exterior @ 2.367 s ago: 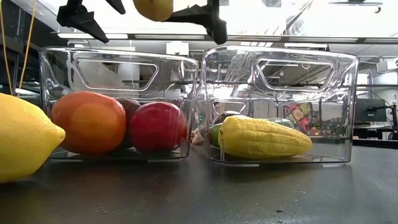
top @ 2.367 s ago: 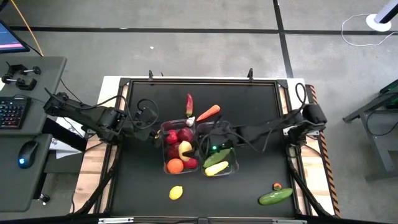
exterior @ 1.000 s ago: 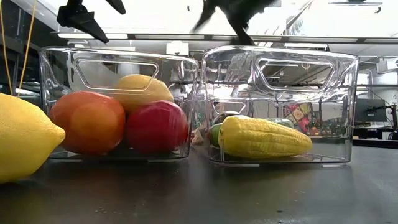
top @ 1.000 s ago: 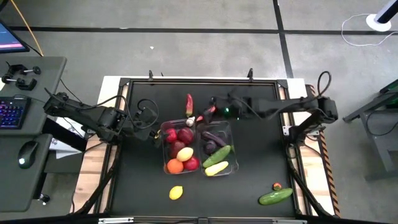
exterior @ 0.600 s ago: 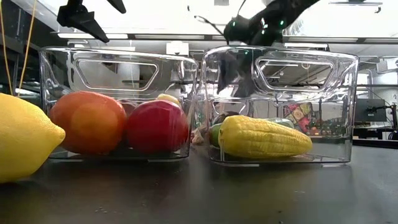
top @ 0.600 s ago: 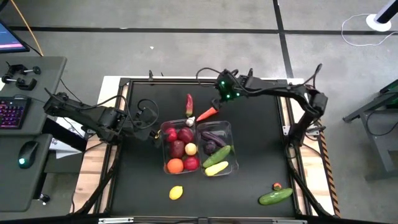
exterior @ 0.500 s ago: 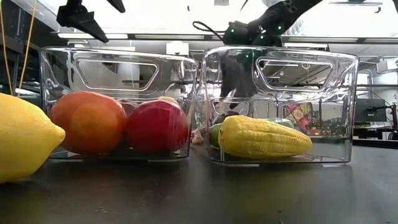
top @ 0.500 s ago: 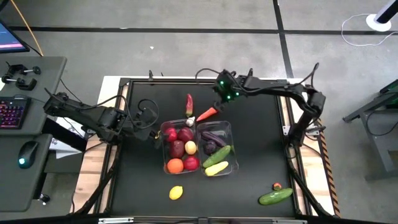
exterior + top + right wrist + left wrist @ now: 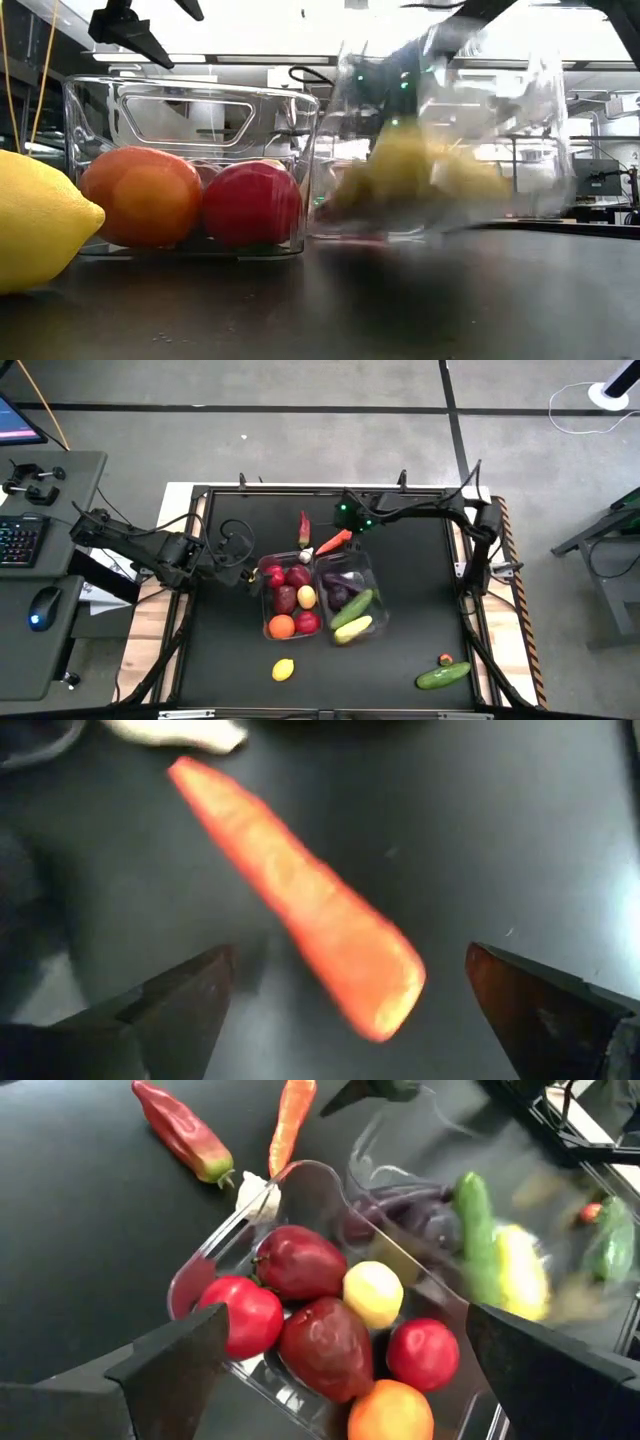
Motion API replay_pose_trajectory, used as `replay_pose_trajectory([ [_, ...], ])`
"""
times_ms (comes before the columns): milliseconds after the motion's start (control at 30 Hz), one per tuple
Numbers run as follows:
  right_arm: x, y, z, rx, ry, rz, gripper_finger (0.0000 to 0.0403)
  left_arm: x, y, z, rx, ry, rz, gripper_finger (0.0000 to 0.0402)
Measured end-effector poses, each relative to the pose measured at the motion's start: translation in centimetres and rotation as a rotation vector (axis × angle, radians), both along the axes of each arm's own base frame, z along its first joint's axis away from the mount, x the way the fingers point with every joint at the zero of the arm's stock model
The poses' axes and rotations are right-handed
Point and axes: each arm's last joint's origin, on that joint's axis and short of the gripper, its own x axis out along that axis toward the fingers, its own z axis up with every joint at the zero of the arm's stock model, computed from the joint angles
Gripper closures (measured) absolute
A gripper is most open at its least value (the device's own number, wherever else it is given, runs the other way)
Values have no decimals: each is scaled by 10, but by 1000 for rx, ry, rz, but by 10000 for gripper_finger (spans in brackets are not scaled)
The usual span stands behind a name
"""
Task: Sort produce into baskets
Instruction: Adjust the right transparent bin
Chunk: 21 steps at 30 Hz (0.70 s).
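Note:
An orange carrot (image 9: 335, 541) lies on the black table just beyond the two clear bins, next to a red chili (image 9: 304, 527) and a white garlic (image 9: 307, 553). My right gripper (image 9: 343, 528) is open and low over the carrot. In the right wrist view its fingers stand on either side of the carrot's thick end (image 9: 380, 990). The left bin (image 9: 263, 610) holds apples, an orange and a lemon. The right bin (image 9: 372, 585) holds an eggplant, a cucumber and a yellow corn cob, and it shows blurred in the low view (image 9: 450, 120). My left gripper (image 9: 248, 568) is open above the left bin's left side. My right gripper comes at the carrot from above, slanting from the table's far right, its open fingers astride the thick end. I cannot tell whether a finger touches the carrot or the right bin's far rim.
A lemon (image 9: 283, 670) lies alone near the front edge and fills the left of the low view (image 9: 40, 220). A green cucumber (image 9: 443, 676) and a small red piece (image 9: 445, 659) lie at the front right. A raised frame rims the table.
My right gripper has gone from over the bins toward the far edge, then down and left to the carrot, and has opened. The right bin has turned and slid a little and is still moving. The lemon in the left bin was in my right gripper before and has been released there.

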Motion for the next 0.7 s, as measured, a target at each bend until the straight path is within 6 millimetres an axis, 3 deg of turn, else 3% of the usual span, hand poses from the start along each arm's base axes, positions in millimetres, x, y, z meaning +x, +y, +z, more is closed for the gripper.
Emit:
replay_pose_trajectory([
  [167, -1, 0, -13, -51, 62, 30, 19, 0, 0, 0, 0, -1, 1, 5],
  [467, 2, 2, -6, -52, 24, 14, 60, 0, 0, 0, 1, 0, 1, 5],
  [700, 4, 7, -2, -53, 5, 30, 66, 0, 0, 0, 24, 11, -27, 5],
])
